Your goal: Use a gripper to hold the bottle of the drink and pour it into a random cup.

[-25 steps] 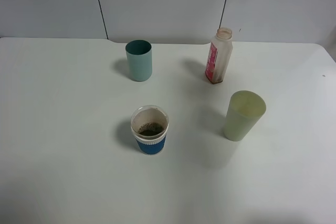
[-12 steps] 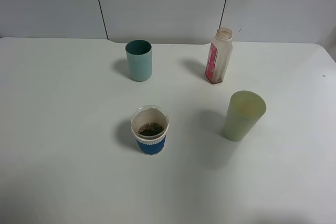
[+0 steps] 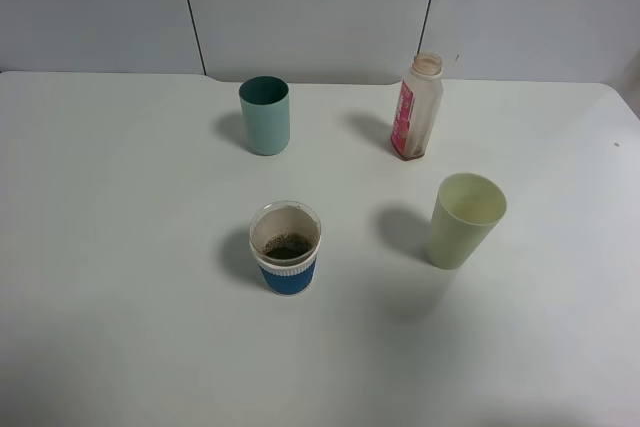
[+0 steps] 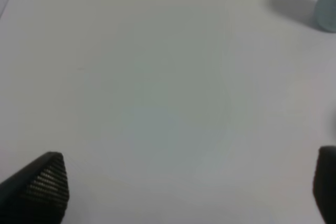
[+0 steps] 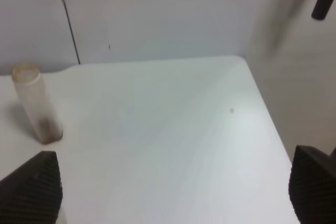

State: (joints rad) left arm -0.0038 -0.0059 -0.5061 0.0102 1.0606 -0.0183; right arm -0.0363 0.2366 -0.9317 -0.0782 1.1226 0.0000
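The bottle (image 3: 417, 107) stands upright and capless at the back right of the table, pink-red label on its side, a little dark drink at its bottom; it also shows in the right wrist view (image 5: 37, 103). The white cup with a blue band (image 3: 286, 247) stands near the middle, brown-stained inside with dark liquid. Neither arm shows in the exterior high view. My left gripper (image 4: 189, 182) is open over bare table. My right gripper (image 5: 173, 187) is open, well apart from the bottle, and holds nothing.
A teal cup (image 3: 265, 115) stands at the back, left of the bottle; its edge shows in the left wrist view (image 4: 326, 3). A taller pale green cup (image 3: 464, 219) stands at the right, in front of the bottle. The white table (image 3: 120, 247) meets a grey panelled wall behind.
The shadow over the pale green cup and the table beside it has lifted; the cup looks brighter. The bottle and cups have not moved.
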